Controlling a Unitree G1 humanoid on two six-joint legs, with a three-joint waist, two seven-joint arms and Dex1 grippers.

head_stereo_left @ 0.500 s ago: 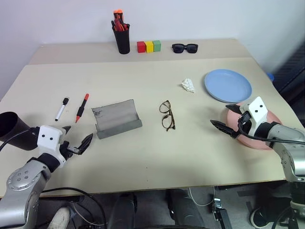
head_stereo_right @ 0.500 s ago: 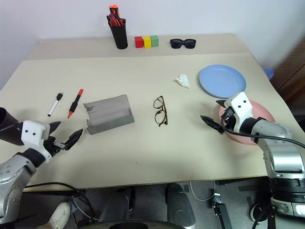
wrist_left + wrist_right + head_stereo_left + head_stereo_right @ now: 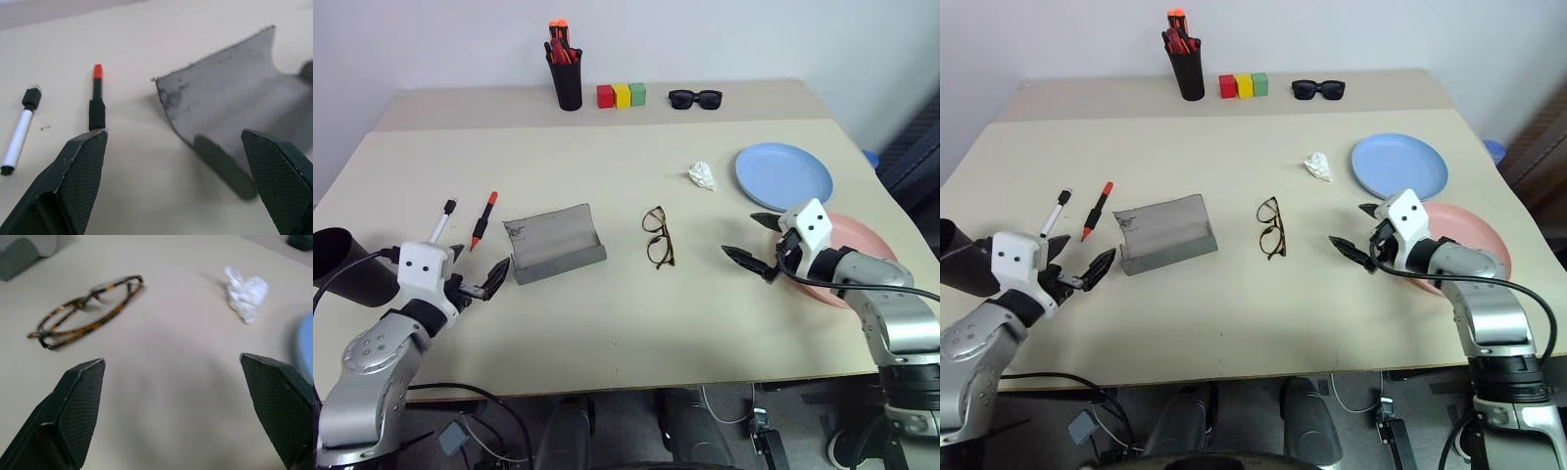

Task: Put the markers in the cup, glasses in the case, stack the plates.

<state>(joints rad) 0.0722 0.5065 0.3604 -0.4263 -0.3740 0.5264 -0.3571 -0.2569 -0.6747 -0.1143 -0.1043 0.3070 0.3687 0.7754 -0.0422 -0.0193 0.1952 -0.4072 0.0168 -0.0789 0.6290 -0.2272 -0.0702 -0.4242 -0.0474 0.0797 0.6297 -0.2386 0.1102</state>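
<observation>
Both hands released, hovering over the beige surface (image 3: 607, 323).
I see bare room ahead of the right hand (image 3: 750, 245); the left hand (image 3: 475, 275) sits near the grey case (image 3: 553, 245); the black cup (image 3: 342, 266) overhangs the left edge.

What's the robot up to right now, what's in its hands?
Both hands open, empty: left hand near the red marker and open case, right hand facing the glasses. Plates unstacked. Paper wad clear of path.

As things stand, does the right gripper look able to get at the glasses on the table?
Probably yes. The right gripper is open and points toward the glasses, with only bare table between them. The crumpled paper lies off to the side, out of the path.
</observation>
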